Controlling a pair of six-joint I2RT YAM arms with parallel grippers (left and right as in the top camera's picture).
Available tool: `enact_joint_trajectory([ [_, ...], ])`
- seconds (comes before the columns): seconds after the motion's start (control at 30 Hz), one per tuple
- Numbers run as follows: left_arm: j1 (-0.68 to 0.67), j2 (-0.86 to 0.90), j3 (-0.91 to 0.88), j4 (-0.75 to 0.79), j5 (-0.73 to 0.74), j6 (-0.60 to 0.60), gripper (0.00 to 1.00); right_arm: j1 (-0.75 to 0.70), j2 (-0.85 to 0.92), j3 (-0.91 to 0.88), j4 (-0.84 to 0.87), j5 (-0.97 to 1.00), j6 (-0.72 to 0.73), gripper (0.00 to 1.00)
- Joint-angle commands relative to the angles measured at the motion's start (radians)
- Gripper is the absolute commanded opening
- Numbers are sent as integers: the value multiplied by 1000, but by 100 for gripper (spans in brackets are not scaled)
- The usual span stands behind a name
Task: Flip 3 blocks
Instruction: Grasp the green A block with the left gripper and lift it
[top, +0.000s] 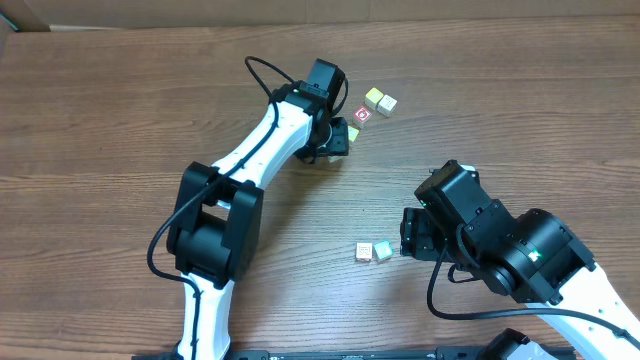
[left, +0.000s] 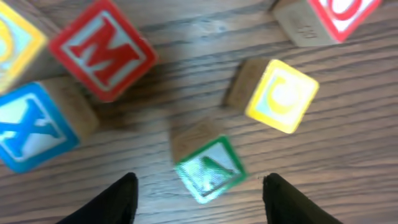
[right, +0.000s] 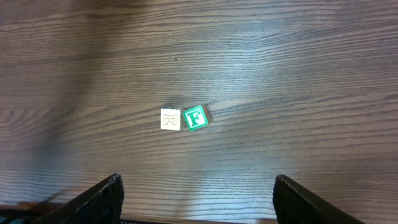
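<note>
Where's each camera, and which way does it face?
Overhead: above the table, facing straight down; left arm and right arm show.
Left wrist: low over the green A block, facing down; left gripper fingertips show.
Right wrist: higher, facing down at the green F block; right gripper fingertips show.
Shared: the green F block also shows overhead.

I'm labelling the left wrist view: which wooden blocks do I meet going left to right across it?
Blue-framed wooden cube with an X → red-framed wooden cube with an M → green-framed wooden cube with an A → yellow-framed wooden cube → red-and-white wooden cube at the top edge.
</note>
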Motion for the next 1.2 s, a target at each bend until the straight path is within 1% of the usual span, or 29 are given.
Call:
enact_joint_trajectory([
  [0.0,-8,16,32,0,29,-65,53,1,-6,-3,5,2,-17,78],
  [0.27,-2,21,32,-3,19,-196,47,1,-6,-3,-1,2,-18,77],
  [0.47,-4,43,32,2,23,-203,48,1,-6,-3,-6,2,-25,77],
  [0.6,-2,81,32,0,23,-202,46,1,-6,-3,-9,2,-25,77],
  [0.77,6,97,32,20,22,-183,31,1,-6,-3,-14,2,-25,78],
  [0.9,7,95,53,30,19,-181,31,1,-6,-3,-14,2,-25,78],
  [0.93,7,95,62,30,20,-164,30,1,-6,-3,-14,2,-25,78],
  [0.97,7,95,71,27,19,-151,28,1,-6,-3,-14,2,-25,78],
  [1.07,7,95,105,-3,20,-113,17,1,-6,-3,-13,2,-25,78],
  [1.17,3,93,147,-64,18,-72,12,1,-6,-3,-13,2,-25,78],
])
